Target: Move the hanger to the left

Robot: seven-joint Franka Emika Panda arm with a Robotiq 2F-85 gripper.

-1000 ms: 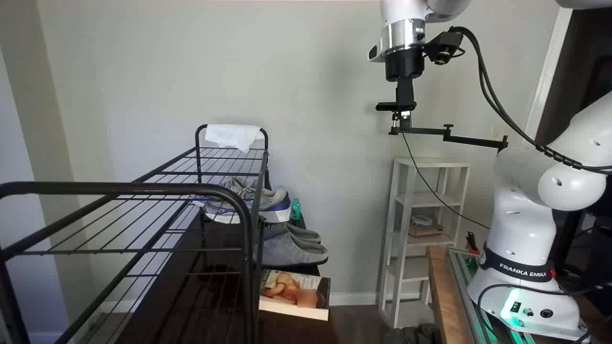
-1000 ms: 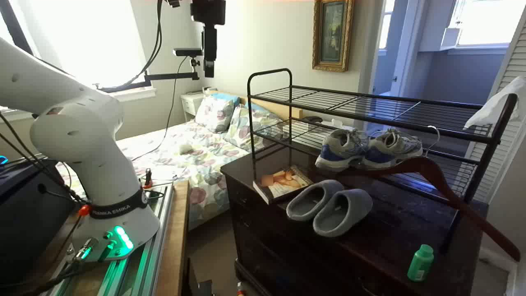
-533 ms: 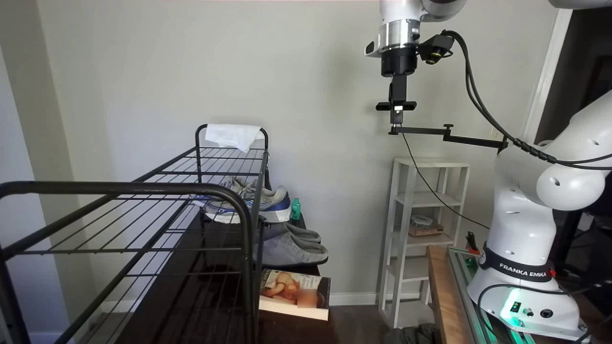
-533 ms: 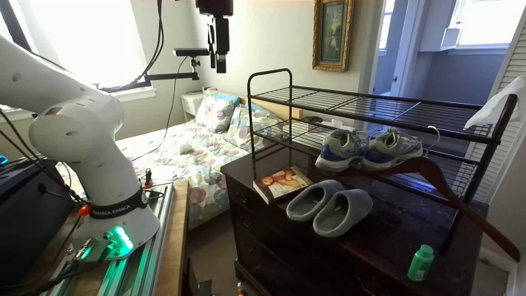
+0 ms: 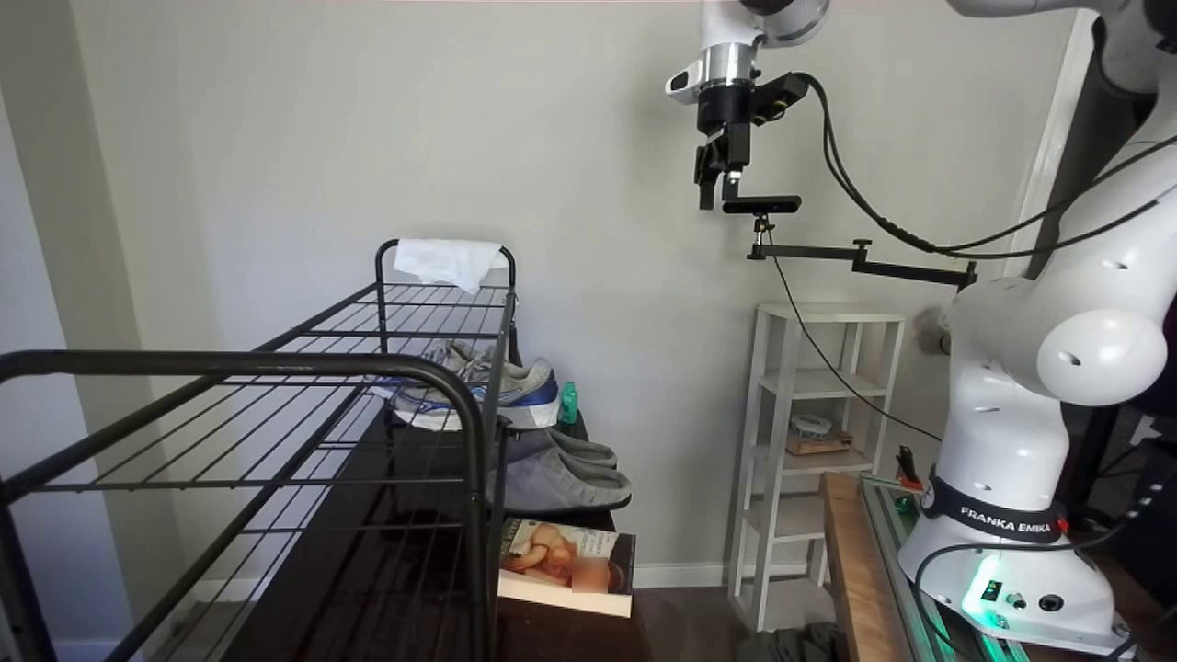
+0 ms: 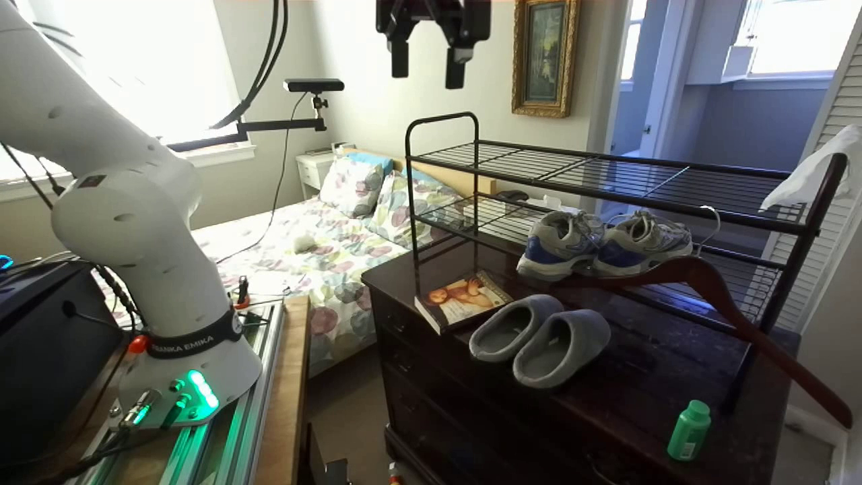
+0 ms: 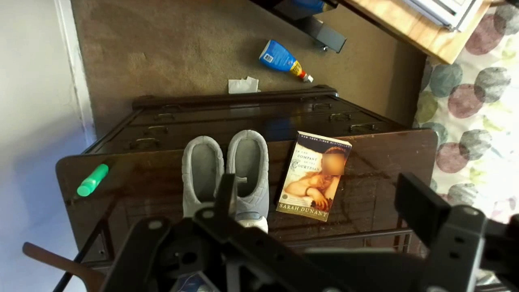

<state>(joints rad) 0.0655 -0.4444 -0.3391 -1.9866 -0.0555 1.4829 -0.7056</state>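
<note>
The hanger (image 6: 704, 279) is a reddish-brown wooden one with a thin silver hook (image 6: 715, 222). It hangs at the front rail near one end of the black wire rack, slanting down past the dresser's edge. In the wrist view, part of the hanger (image 7: 61, 259) shows at the lower left. In an exterior view it is edge-on and hard to tell from the rack. My gripper (image 6: 427, 77) points down, high above the rack's opposite end, well away from the hanger. It also shows in an exterior view (image 5: 718, 198). Its fingers (image 7: 421, 207) stand wide apart with nothing between them.
The black rack (image 6: 606, 162) stands on a dark dresser (image 6: 633, 377) with grey sneakers (image 6: 562, 242) on its lower shelf. Grey slippers (image 6: 562, 350), a book (image 6: 465, 300) and a green bottle (image 6: 689, 431) lie or stand in front. A white cloth (image 5: 451, 262) drapes the rack's end. A bracketed camera (image 5: 761, 204) is close to the gripper.
My gripper has moved toward the rack and turned, so its two fingers now show apart in an exterior view. The hanger and the other things have not moved.
</note>
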